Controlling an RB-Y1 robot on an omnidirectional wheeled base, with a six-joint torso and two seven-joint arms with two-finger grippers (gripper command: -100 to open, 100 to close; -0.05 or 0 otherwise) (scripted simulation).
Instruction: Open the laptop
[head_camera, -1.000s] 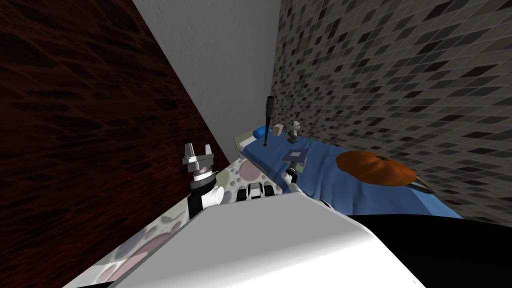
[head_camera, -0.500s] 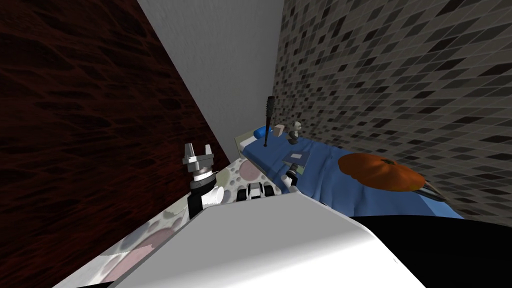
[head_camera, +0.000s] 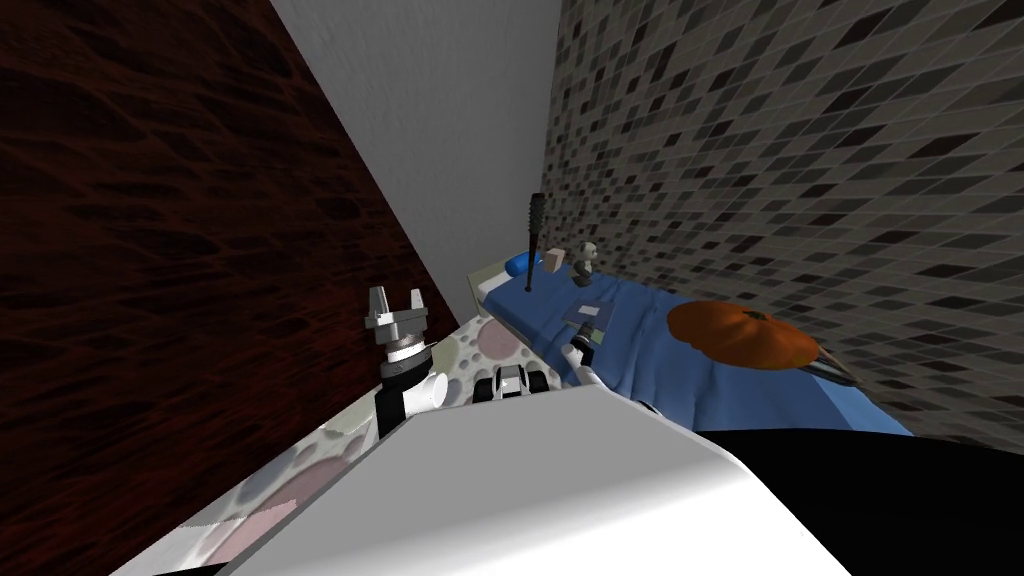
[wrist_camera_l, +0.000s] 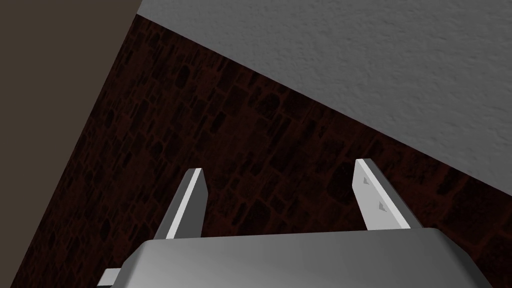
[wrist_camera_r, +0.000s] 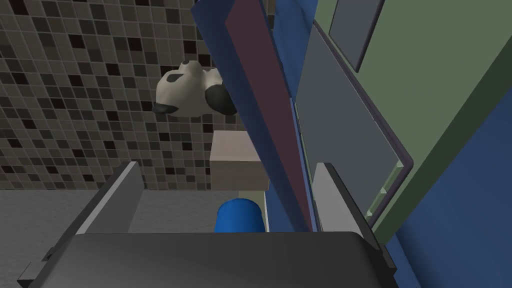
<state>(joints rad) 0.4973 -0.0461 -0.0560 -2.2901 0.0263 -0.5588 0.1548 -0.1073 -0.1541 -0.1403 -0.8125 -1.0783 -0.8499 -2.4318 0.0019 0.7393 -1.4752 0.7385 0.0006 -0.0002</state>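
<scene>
The laptop (head_camera: 591, 317) lies on the bed (head_camera: 655, 372), right in front of the right gripper (wrist_camera_r: 228, 166). Its lid (wrist_camera_r: 260, 100) stands part-way up from the base (wrist_camera_r: 345, 115) and passes between the spread fingers, just beside one of them. I'd judge it is placed so to lever the lid further back rather than pinch it. Beyond the gripper sit a panda toy (wrist_camera_r: 192, 95) and a box (wrist_camera_r: 237, 160). The left gripper (head_camera: 397, 312), also spread, is held up to the side — idle, out of the way.
</scene>
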